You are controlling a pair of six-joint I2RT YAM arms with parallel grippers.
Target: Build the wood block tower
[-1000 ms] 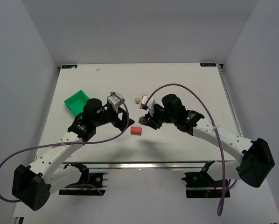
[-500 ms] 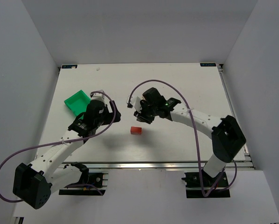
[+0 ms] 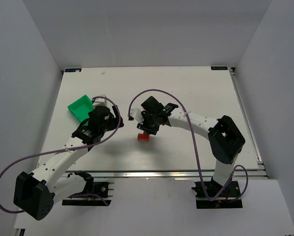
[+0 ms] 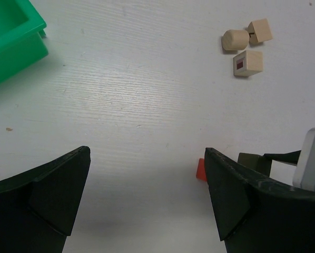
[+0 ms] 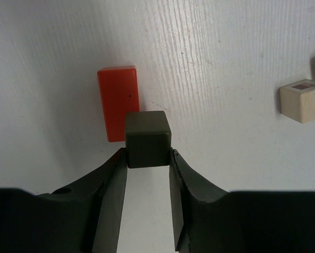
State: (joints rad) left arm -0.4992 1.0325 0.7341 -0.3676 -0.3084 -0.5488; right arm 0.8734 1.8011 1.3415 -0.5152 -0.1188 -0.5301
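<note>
Right wrist view: your right claw [image 5: 148,154] pinches the grey-brown wooden cube [image 5: 148,136]; the red-orange oblong wooden block [image 5: 118,100] lies just upper-left, long axis up-frame, perhaps partly overlapped.

A green bin [image 3: 80,107] is sitting open side up on the left part of a white table [image 3: 196,88], near its left edge. Two small dark labels [image 3: 73,70] are lying at the table's far corners, and pale grey walls [image 3: 147,29] are enclosing it on three sides.
</note>
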